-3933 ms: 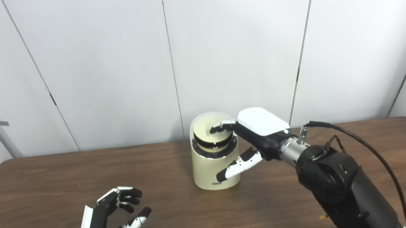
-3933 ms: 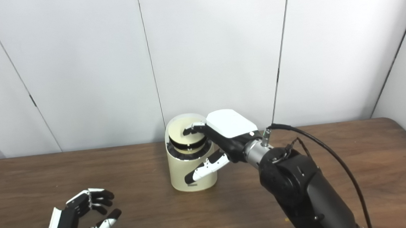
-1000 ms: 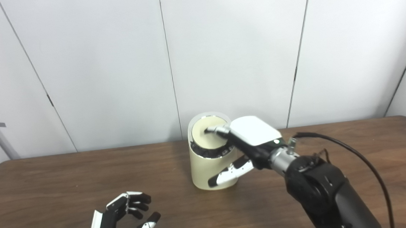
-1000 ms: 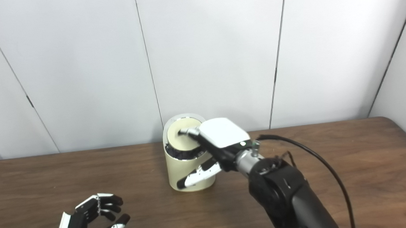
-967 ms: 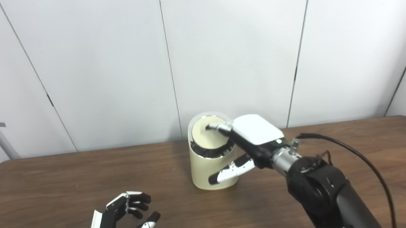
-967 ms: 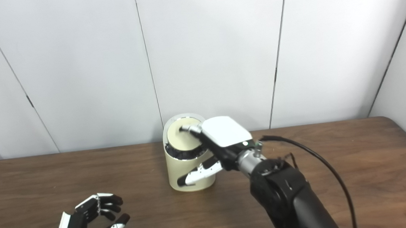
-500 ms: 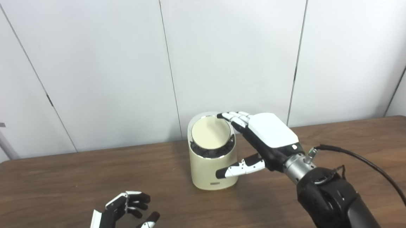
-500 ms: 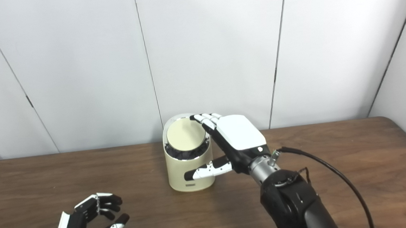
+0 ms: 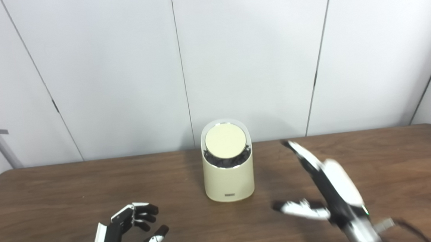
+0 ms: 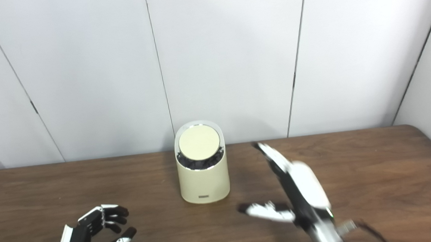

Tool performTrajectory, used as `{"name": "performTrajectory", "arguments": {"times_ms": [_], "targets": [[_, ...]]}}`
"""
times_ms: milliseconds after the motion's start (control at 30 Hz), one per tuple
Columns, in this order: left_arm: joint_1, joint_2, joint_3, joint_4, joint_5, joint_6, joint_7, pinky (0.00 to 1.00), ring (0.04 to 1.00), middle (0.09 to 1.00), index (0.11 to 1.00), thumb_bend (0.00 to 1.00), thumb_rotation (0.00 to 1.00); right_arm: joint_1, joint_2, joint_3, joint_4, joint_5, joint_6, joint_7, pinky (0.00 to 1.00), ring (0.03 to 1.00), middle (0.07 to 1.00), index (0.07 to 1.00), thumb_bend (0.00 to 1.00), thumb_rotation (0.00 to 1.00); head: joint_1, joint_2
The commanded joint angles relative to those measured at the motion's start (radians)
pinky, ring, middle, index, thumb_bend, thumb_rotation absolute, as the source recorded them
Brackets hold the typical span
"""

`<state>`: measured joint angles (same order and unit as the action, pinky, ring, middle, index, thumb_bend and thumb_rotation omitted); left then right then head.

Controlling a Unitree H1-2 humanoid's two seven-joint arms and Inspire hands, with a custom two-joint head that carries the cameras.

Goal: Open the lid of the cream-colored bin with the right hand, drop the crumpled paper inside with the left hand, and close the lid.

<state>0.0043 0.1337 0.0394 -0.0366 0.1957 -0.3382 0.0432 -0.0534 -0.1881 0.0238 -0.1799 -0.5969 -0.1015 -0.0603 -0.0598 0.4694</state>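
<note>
The right hand (image 9: 332, 192), white-backed with black fingers, is seen blurred above the near right part of the dark brown wooden table (image 9: 397, 162). Its fingers (image 9: 301, 153) are stretched out and held apart from the thumb, which points left; nothing is held in it. It is set well apart from the bin, to the right of it and nearer the camera.

The left hand (image 9: 123, 239) is found at the near left edge of the table, palm turned to the right. Its fingers (image 9: 142, 213) are curled loosely inward, a gap is left between them and the thumb, and nothing is held in it either.

The cream-coloured cylindrical bin (image 9: 228, 180) is placed upright near the middle of the table, toward the far edge, between the two hands and farther away than both. Its round cream lid (image 9: 225, 141) is seated down in the top opening, tilted toward the camera, with a dark rim showing below it at the front. A small dark label is seen low on the front of the bin.

The crumpled paper cannot be seen in either view.

Behind the table a wall of white panels (image 9: 249, 55) with thin dark seams is seen.
</note>
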Motion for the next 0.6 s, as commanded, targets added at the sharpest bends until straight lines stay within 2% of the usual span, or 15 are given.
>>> {"name": "performTrajectory", "arguments": {"times_ms": [0, 233, 367, 567], "targets": [[-0.004, 0.017, 0.009, -0.001, -0.006, -0.042, 0.007, 0.47, 0.567, 0.61, 0.588, 0.74, 0.18, -0.017, 0.006, -0.01, -0.007, 0.04, -0.094, -0.066, 0.84, 0.917, 0.93, 0.938, 0.82, 0.71, -0.001, 0.002], [0.0, 0.031, 0.02, 0.006, -0.01, -0.065, 0.01, 0.49, 0.593, 0.625, 0.601, 0.73, 0.22, 0.071, 0.034, -0.025, 0.083, 0.125, -0.245, -0.168, 0.83, 0.893, 0.908, 0.901, 0.8, 0.71, -0.002, 0.012], [0.001, 0.034, 0.027, 0.005, 0.006, -0.073, 0.016, 0.49, 0.604, 0.631, 0.611, 0.73, 0.24, 0.079, 0.05, -0.028, 0.098, 0.16, -0.275, -0.18, 0.83, 0.895, 0.911, 0.896, 0.77, 0.66, 0.002, 0.015], [-0.002, 0.03, 0.032, 0.009, 0.027, -0.087, 0.03, 0.5, 0.609, 0.634, 0.615, 0.73, 0.25, 0.07, 0.056, -0.032, 0.143, 0.151, -0.288, -0.204, 0.83, 0.891, 0.899, 0.886, 0.75, 0.68, 0.009, 0.019]]}}
